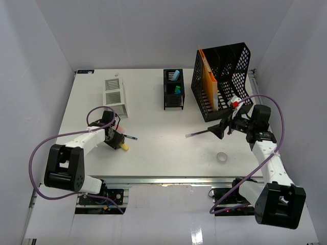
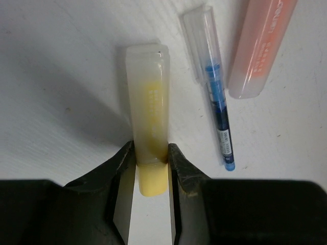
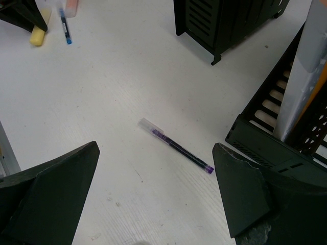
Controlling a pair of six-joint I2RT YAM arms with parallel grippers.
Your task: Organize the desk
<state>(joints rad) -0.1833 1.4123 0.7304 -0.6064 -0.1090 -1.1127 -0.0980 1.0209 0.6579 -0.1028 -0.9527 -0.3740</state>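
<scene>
Left wrist view: grips a yellow marker (image 2: 148, 102) in the left hand (image 2: 152, 166), pinched shut on its barrel, flat on the white worktop (image 1: 153, 112) toward the near left corner. Just beside, a blue pen (image 2: 217, 107) and an orange marker (image 2: 260, 46). Toward the right edge, holds the right hand (image 3: 155, 152) wide open, empty, above a purple pen (image 3: 179, 147).

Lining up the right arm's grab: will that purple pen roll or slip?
Likely rolls: the purple pen looks slim and round on the smooth desk. Probably light and stiff: a thin, straight plastic barrel. Its clear cap may slip.
</scene>
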